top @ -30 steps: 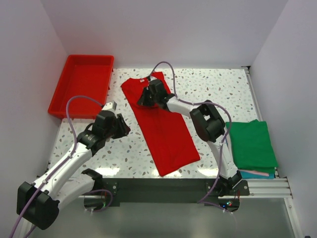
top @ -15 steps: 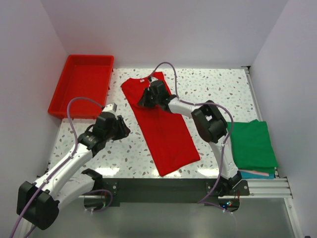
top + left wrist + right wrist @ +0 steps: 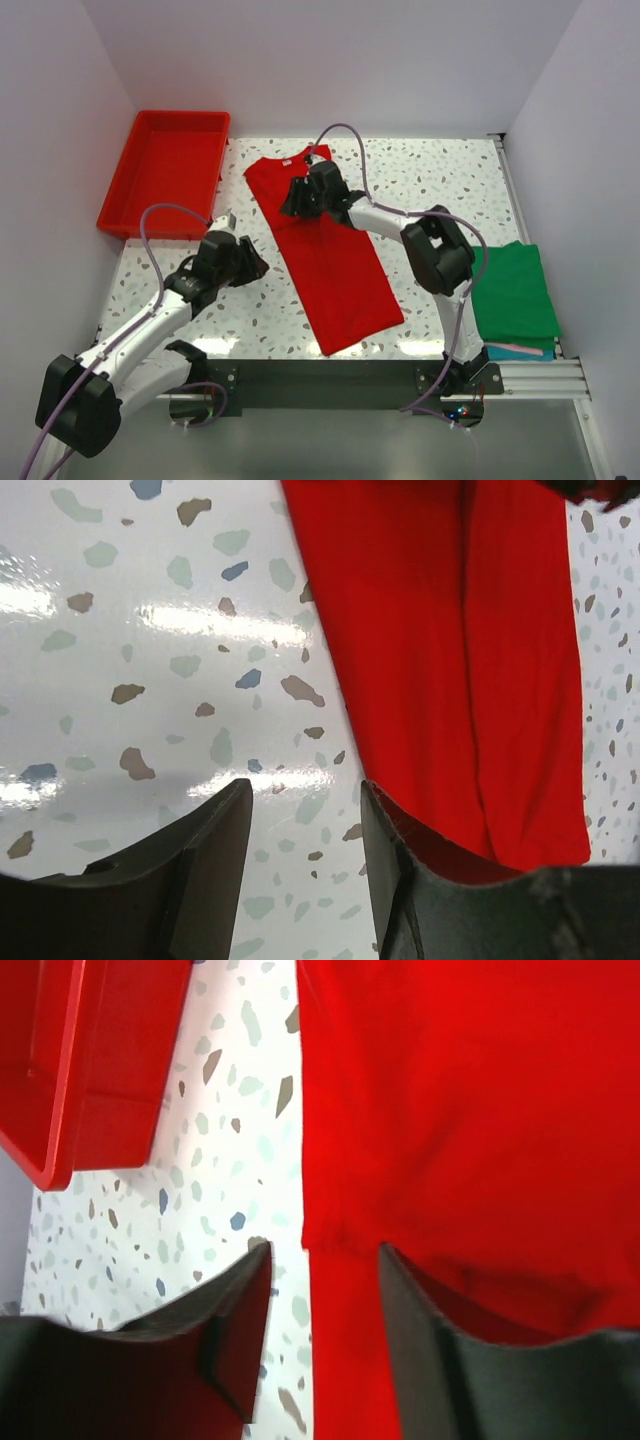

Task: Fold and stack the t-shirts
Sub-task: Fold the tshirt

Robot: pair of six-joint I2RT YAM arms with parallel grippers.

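A bright red t-shirt [image 3: 330, 255] lies on the table as a long narrow strip, collar end at the back. My right gripper [image 3: 290, 203] is low over the strip's left edge near the collar end. It is open, and in the right wrist view its jaws [image 3: 325, 1270] straddle the edge of the red cloth [image 3: 470, 1110] without gripping it. My left gripper [image 3: 256, 266] is open just left of the shirt's middle. In the left wrist view only bare table lies between its fingers [image 3: 305, 820], with the red cloth [image 3: 450, 660] to the right.
A rigid red tray [image 3: 165, 170] stands at the back left, also in the right wrist view [image 3: 90, 1050]. A folded green shirt [image 3: 512, 290] tops a stack at the right edge, with teal and pink cloth [image 3: 515, 350] showing beneath it.
My right gripper has opened and let go of the red shirt. My left gripper has opened a little wider.
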